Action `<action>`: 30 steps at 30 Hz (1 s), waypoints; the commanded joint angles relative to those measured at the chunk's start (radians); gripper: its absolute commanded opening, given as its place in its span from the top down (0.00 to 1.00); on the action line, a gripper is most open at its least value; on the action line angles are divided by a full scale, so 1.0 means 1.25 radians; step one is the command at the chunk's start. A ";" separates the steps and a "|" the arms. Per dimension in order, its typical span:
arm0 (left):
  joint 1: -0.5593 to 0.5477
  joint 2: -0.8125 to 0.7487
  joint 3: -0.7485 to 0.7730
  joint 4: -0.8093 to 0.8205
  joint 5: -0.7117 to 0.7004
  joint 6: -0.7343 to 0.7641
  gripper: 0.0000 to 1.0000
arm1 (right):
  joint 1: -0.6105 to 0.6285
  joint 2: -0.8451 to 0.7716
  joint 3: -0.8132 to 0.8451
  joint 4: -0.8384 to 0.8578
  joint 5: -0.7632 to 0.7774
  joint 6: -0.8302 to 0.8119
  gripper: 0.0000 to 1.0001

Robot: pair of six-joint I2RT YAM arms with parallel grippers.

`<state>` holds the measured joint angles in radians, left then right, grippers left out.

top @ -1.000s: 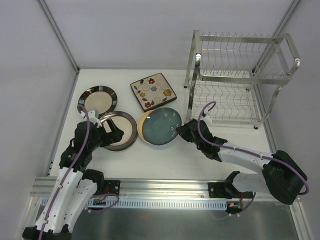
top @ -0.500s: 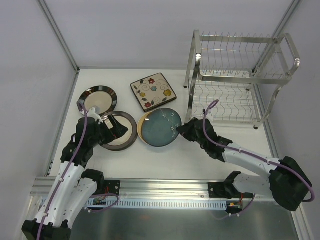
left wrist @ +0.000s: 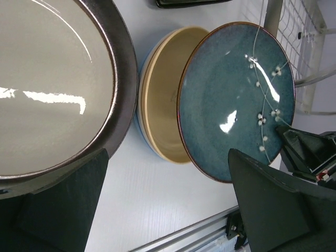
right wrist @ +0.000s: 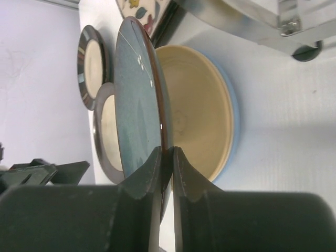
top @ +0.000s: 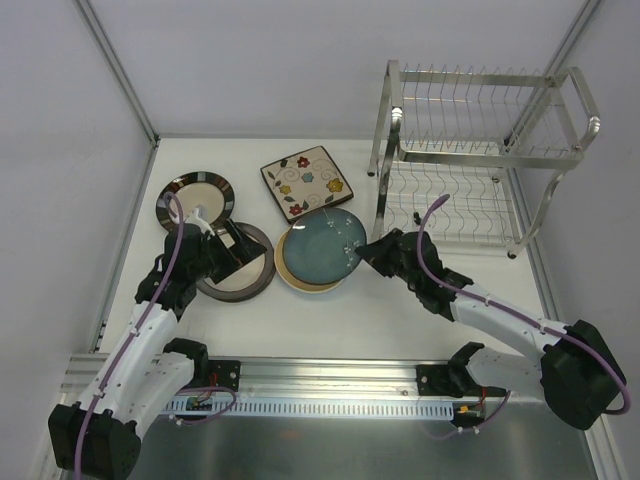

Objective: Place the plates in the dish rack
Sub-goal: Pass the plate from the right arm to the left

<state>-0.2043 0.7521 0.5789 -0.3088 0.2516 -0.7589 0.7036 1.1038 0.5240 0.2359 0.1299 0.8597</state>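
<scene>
My right gripper [top: 368, 250] [right wrist: 167, 155] is shut on the right rim of a blue-teal plate [top: 320, 243] [left wrist: 236, 100] [right wrist: 136, 105] with a white sprig pattern. That plate tilts up off a tan plate [top: 284, 266] [left wrist: 163, 105] [right wrist: 199, 115] lying beneath it. My left gripper [top: 232, 252] [left wrist: 168, 157] hangs open, holding nothing, over the right edge of a brown-rimmed cream plate [top: 245, 277] [left wrist: 52, 79]. The dish rack [top: 480, 150] [right wrist: 252, 16], a silver two-tier wire frame, stands at the back right with nothing in it.
A striped-rim plate [top: 195, 200] [right wrist: 89, 58] lies at the far left. A square cream floral plate [top: 303, 182] lies behind the tan one. A rack leg [top: 378, 215] stands close to the right gripper. Metal rails run along the table's left and near sides.
The right gripper has raised the blue plate's right rim, tipping it steeper, and shifted a little toward the rack. The left gripper has moved farther out over the brown-rimmed plate.
</scene>
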 commanded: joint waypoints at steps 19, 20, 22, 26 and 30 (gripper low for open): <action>-0.062 0.135 -0.007 0.292 0.108 -0.174 0.21 | 0.010 0.010 0.116 0.325 -0.178 0.128 0.99; -0.064 0.133 -0.009 0.297 0.113 -0.179 0.24 | 0.010 0.012 0.116 0.327 -0.179 0.127 0.99; -0.066 0.132 -0.015 0.312 0.115 -0.194 0.33 | 0.014 0.015 0.116 0.327 -0.180 0.123 1.00; -0.069 0.120 -0.029 0.328 0.117 -0.217 0.56 | 0.013 0.015 0.112 0.325 -0.187 0.117 0.99; -0.070 0.106 -0.042 0.339 0.121 -0.227 0.76 | 0.014 0.019 0.112 0.327 -0.202 0.108 0.99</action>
<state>-0.2806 0.9134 0.5358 0.0406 0.3622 -1.0115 0.7147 1.1515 0.5797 0.3927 -0.0658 0.9451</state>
